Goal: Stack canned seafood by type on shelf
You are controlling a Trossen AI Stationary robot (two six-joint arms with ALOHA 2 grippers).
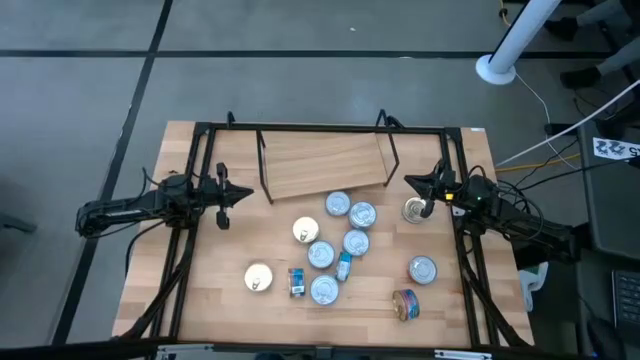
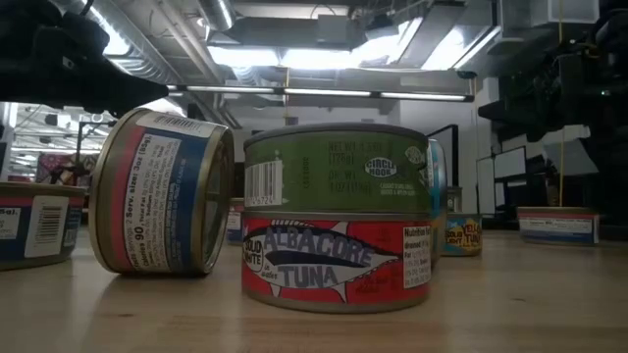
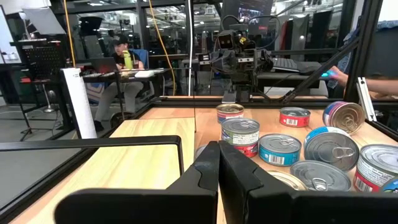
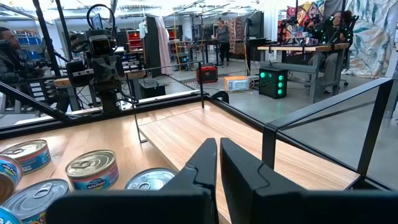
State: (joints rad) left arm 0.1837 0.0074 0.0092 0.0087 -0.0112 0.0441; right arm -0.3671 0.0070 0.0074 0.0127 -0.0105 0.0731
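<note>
Several tins lie scattered on the tabletop between the arms, a cluster [image 1: 335, 245] in the middle. Some stand flat and a few lie on their sides, such as a blue one [image 1: 296, 281]. In the low view a green tin [image 2: 336, 167] rests on a red tuna tin [image 2: 339, 265]. The light-wood shelf [image 1: 325, 165] stands bare at the far side on its black wire frame. My left gripper [image 1: 222, 195] [image 3: 219, 163] hovers shut at the table's left. My right gripper [image 1: 430, 192] [image 4: 219, 158] is shut beside a single tin [image 1: 416, 209], apart from it.
Black rails [image 1: 200, 150] frame the tabletop on all sides. Two more tins sit near the right edge, one flat [image 1: 422, 268] and one on its side [image 1: 406, 303]. A gold-lidded tin [image 1: 258, 277] lies toward the near left. People show in the room beyond.
</note>
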